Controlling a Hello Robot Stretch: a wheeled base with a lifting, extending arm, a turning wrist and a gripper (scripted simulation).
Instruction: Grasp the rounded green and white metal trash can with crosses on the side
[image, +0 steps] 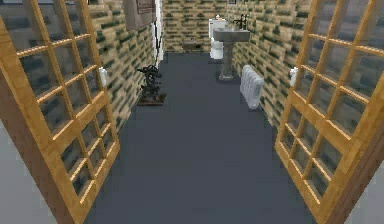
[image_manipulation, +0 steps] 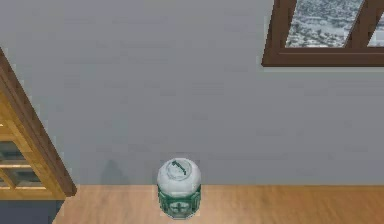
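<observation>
Wooden floor (image_manipulation: 300, 205) holds a green-white trash can (image_manipulation: 179, 190)

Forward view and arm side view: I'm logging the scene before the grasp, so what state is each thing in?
trash can: upright on the wooden floor, lid on.
door at the forward view's left: swung open.
door at the forward view's right: swung open.
window: cannot tell whether shut.

Even, fairly bright light with faint soft shadows.
</observation>
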